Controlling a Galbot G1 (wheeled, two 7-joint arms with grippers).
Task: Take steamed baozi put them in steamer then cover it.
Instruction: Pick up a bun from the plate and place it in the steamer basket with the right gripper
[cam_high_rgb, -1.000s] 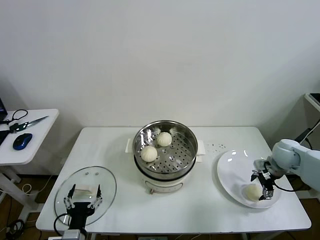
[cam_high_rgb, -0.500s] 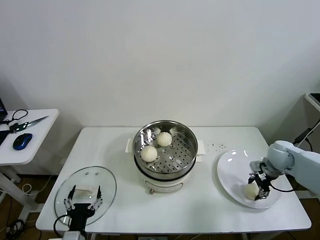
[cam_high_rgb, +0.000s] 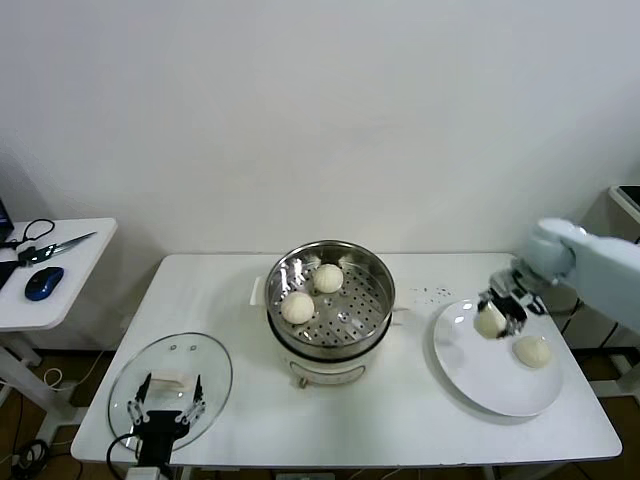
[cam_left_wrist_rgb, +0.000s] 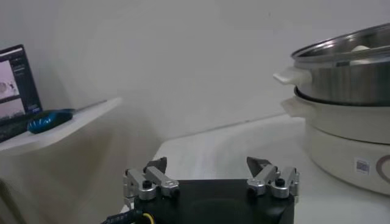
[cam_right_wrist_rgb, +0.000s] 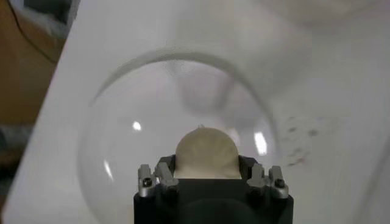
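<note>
steamer (cam_high_rgb: 330, 290) shiny perforated steel on glossy white plastic base; cover (cam_high_rgb: 172, 388) clear glass, metal rim; baozi (cam_high_rgb: 490, 321) smooth matt dough; plate (cam_high_rgb: 480, 375) glossy white; table (cam_high_rgb: 400, 410) matt white.

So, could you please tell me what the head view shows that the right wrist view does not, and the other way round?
Only the head view shows the steamer with two baozi inside, the glass cover under the open left end effector, and a spare baozi lying on the plate. Only the right wrist view shows the close fit of the finger against the bun. Both show the right end effector shut on a held baozi above the plate.
</note>
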